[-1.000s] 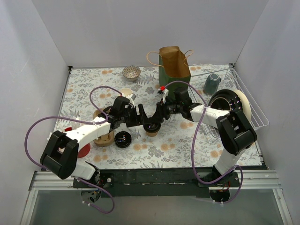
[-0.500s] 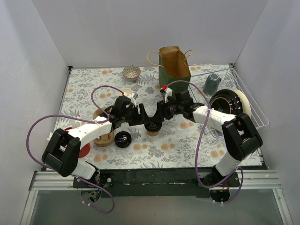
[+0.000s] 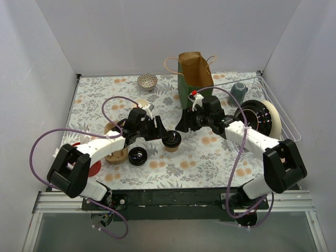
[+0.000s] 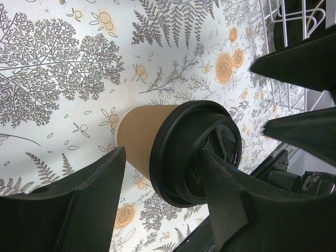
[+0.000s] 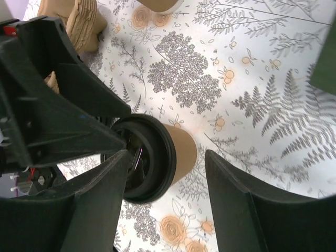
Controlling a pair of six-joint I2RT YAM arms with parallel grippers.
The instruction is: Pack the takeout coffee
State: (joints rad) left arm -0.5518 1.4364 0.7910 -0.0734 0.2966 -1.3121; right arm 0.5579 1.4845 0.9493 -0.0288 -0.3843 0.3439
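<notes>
Tablecloth [image 3: 199,163]: white ground, grey fern and tree prints, scattered orange roses. Takeout coffee [image 3: 171,141]: tan paper cup, black sip lid; same colours in left wrist view [image 4: 173,147] and right wrist view [image 5: 157,155]. Spare black lid [image 3: 138,156] beside it. Paper bag [image 3: 196,79]: green outside, brown inside, tan handles. Small bowl [image 3: 147,81]: grey, fine patterned inside. Mug [image 3: 238,93]: grey-blue, in a white wire rack [image 3: 286,123]. Arms: white links, black joints, purple cables. Left gripper [image 3: 167,133] and right gripper [image 3: 185,125]: black fingers.
</notes>
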